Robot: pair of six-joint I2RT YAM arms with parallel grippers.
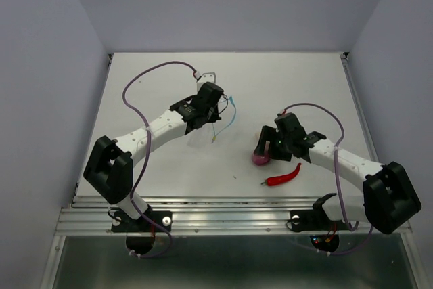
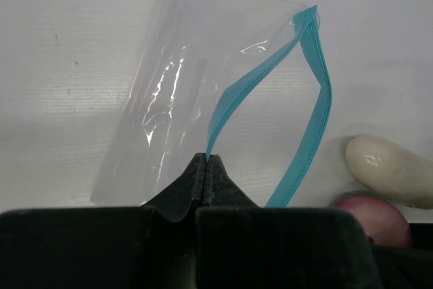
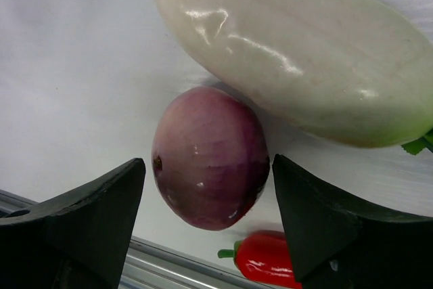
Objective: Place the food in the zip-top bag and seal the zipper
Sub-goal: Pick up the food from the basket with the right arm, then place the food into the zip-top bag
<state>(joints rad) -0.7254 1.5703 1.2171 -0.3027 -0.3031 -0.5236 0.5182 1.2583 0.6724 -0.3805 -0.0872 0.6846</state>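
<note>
Now the right gripper (image 3: 208,167) stands released, its jaws straddling the onion (image 3: 203,133) but not pinching it — a gap shows on one side. The onion sits on the table (image 1: 304,79) right of centre, snug beside the radish (image 3: 291,52), with the chili (image 3: 267,258) a little nearer and to the right. Over to the left, the left gripper (image 2: 206,164) is clenched on one lip of the zipper (image 2: 312,99), holding the zip-top bag (image 2: 176,86) with its mouth gaping toward the food. To pick well, I'd centre the jaws on the onion's widest part and squeeze gently — it looks round and glossy, so it may squirt sideways or shove the radish.
</note>
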